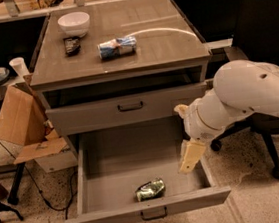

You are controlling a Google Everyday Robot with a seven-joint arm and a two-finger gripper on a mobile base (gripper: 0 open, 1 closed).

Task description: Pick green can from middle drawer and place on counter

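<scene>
Fingers (pixel 191 155) of the gripper (pixel 184 169) are showing as two separate tan pieces, and they are wide open. They are hanging over the right side of the open drawer (pixel 115 166). Can (pixel 150 190) is lying on its side by the drawer's front wall, dented, green with shiny silver-white patches, clear of the gripper.

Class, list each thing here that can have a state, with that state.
Wide grey middle drawer: pulled open.
Dented green drink can: on its side inside that drawer.
Blue-and-white can: lying on the grey-brown counter.
White bowl: upright.
Gripper: over drawer's right side, not touching the green can.
</scene>
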